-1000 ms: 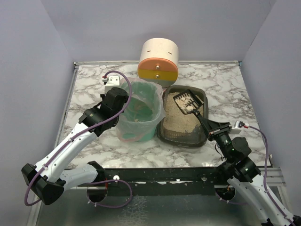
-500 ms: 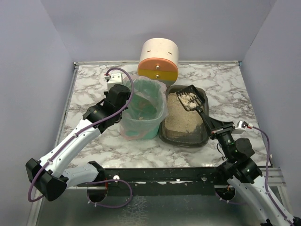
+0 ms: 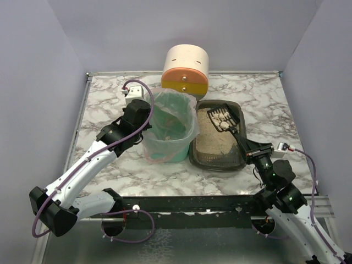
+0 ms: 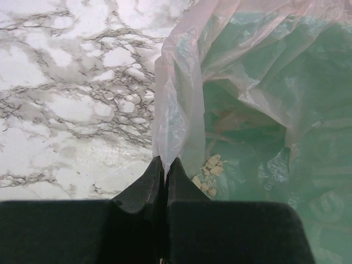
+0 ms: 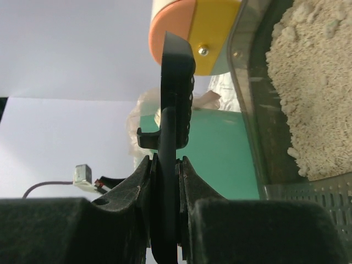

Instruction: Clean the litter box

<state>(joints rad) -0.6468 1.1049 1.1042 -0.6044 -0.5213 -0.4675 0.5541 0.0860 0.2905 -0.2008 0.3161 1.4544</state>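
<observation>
The dark grey litter box [image 3: 215, 164] with beige litter sits right of centre; its wall [image 5: 257, 115] shows in the right wrist view. My right gripper [image 3: 248, 149] [image 5: 166, 162] is shut on the handle of a black slotted scoop [image 3: 223, 117] [image 5: 176, 82]. The scoop is held above the box's far end with pale clumps [image 3: 220, 116] in it. My left gripper [image 3: 146, 111] [image 4: 165, 165] is shut on the rim of the clear bag liner [image 4: 179, 104] of the green bin [image 3: 170, 140]. The bin stands just left of the box. A few clumps [image 4: 209, 170] lie inside the bag.
A cream, orange and yellow cylinder [image 3: 186, 69] stands behind the bin and box, and also shows in the right wrist view [image 5: 192, 27]. The small white block [image 3: 130, 94] at the back left is my left wrist camera. Marble table [image 3: 269, 104] with raised edges.
The scoop has stayed almost still above the box's far end, with clumps in it. My left gripper has moved the liner rim slightly right, and the bin has shifted a little with it.
</observation>
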